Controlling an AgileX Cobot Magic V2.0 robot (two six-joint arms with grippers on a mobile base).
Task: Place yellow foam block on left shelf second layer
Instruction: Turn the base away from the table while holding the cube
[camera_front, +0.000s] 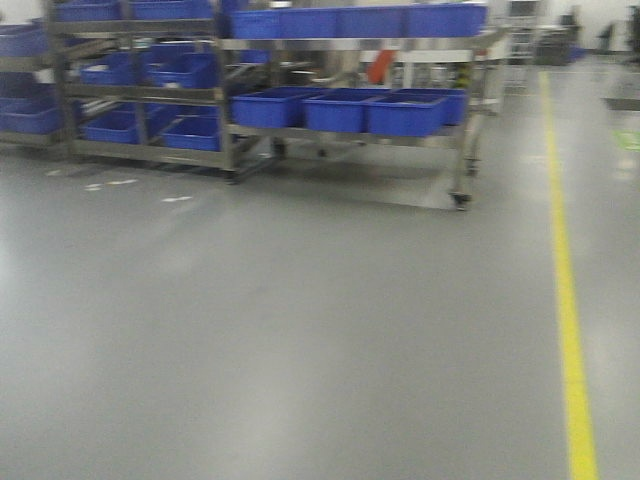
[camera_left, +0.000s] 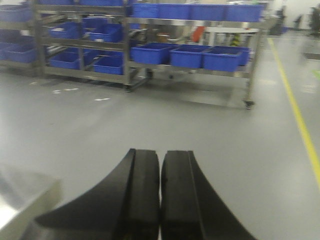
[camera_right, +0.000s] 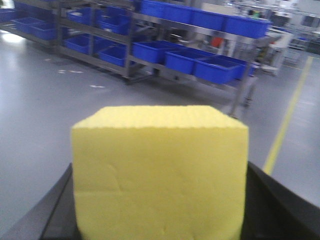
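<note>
The yellow foam block (camera_right: 160, 165) sits clamped between the dark fingers (camera_right: 55, 220) of the right hand (camera_right: 160, 225), filling the whole gap, with grey floor (camera_right: 45, 100) behind it. The left hand (camera_left: 160, 195) is closed, its fingers touching and holding nothing. Shelves (camera_front: 300, 44) of blue bins (camera_front: 340, 112) stand well apart.

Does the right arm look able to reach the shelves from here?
Probably not yet. Its jaws hold the block, but the shelves stand far off across open floor; nothing blocks the way, though the robot likely needs to drive closer.
</note>
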